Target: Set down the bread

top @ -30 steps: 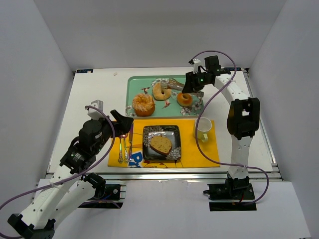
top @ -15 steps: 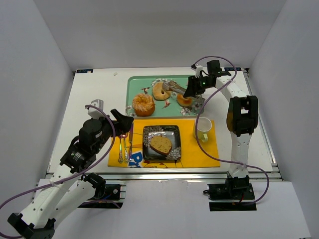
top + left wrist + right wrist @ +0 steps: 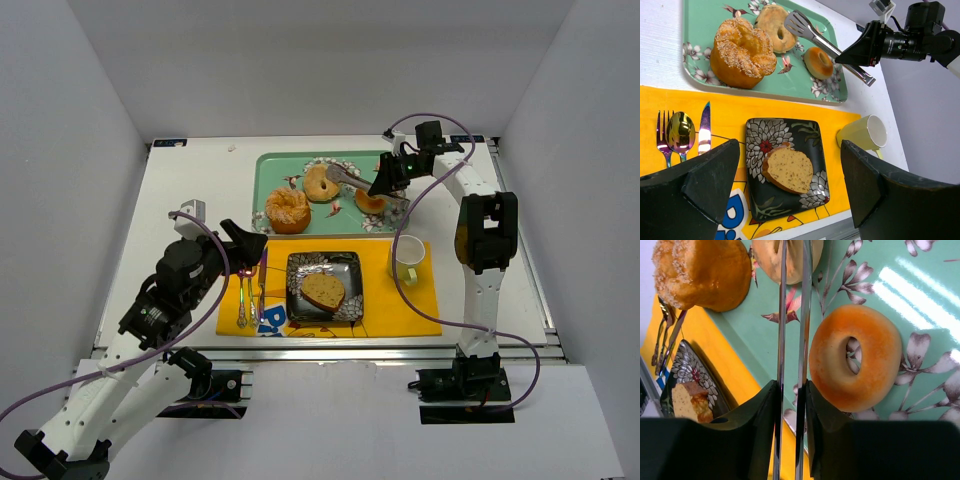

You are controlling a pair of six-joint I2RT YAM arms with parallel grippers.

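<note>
A slice of bread lies on a black flowered plate on the yellow placemat; it also shows in the left wrist view. My right gripper is shut on metal tongs above the teal tray. In the right wrist view the tongs are closed and empty, just left of a small orange doughnut. My left gripper is open and empty above the placemat's left side, with the bread between its fingers in the left wrist view.
The tray also holds a sugared bun and a glazed doughnut. A fork, spoon and knife lie left of the plate. A pale yellow mug stands right of the plate.
My right wrist has lowered slightly and turned, carrying the tongs over the tray's right part. The left arm, bread and plate have not moved.
</note>
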